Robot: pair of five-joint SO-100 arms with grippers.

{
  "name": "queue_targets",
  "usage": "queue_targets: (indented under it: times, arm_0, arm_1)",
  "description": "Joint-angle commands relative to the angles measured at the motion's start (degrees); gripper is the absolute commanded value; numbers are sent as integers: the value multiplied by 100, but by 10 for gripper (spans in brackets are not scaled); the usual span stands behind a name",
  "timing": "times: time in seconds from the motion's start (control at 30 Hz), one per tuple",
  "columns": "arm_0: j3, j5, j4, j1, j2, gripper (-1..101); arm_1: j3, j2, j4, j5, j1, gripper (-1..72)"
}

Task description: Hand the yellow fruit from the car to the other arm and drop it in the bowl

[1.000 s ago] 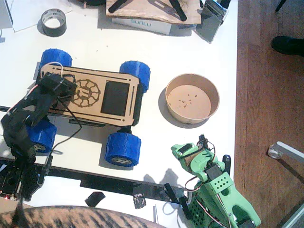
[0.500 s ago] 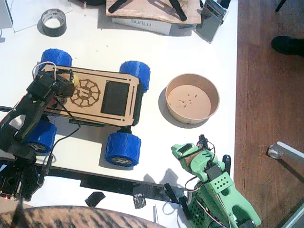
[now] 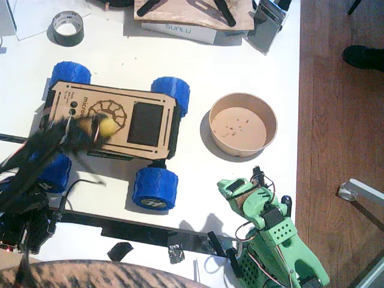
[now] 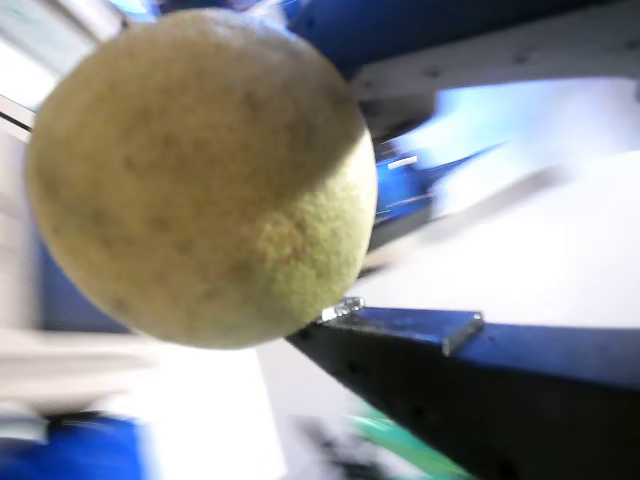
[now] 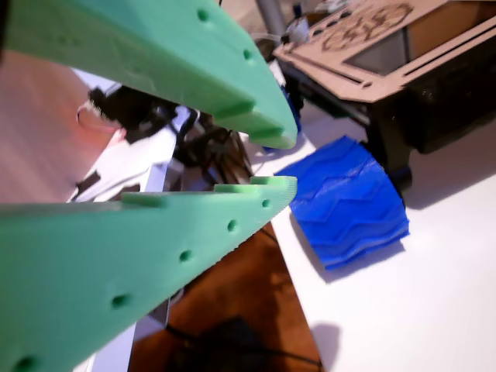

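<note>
1. While the black left arm's claw [image 3: 90, 127] grips the small round dull-yellow fruit [image 3: 107, 126] over the flat plywood car with chunky blue wheels [image 3: 114, 120], the step in hand looks to be the carry toward the light green right arm.
2. To do it well, I would keep the grip firm, lift clear of the car's deck, and bring the fruit level to a meeting spot between car and green arm.
3. The pointed green right claw [image 5: 283, 161] stands slightly parted and empty, low at the white counter [image 3: 240, 66] edge.
4. In a wrist view the fruit [image 4: 205, 175] is rounded, matt and finely pitted, pale yellow-green.
5. The round shallow tan paper bowl [image 3: 272, 117] sits empty, right of the car.
</note>
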Motion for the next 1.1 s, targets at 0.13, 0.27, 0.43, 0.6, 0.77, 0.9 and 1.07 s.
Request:
queue_targets:
  times: [0.13, 0.27, 0.43, 0.6, 0.77, 0.9, 1.07]
  arm_0:
    - [1547, -1784, -1811, 1696, 1090, -1]
    - [1951, -2408, -2883, 2382, 879, -1]
    - [2048, -2786, -3164, 2689, 756, -1]
    - [2057, -2883, -2988, 2742, 923, -1]
    - [2259, -3428, -2909, 2874, 1037, -1]
    - [3041, -3551, -4140, 3067, 1028, 0]
    - [3911, -3560, -5221, 3155, 1125, 0]
  arm_1:
    - [-642, 26, -18, -668, 9, -1]
    - [-659, 44, -141, -1564, -431, -2]
    - [-466, 255, -220, -3322, -1222, -2]
    - [-299, 466, -264, -4518, -1723, -2]
    - [-97, 879, -202, -5027, -2435, -2]
    - [-79, 606, -536, -5106, -2865, -2]
    - [-88, 176, -1485, -5229, -3419, -1]
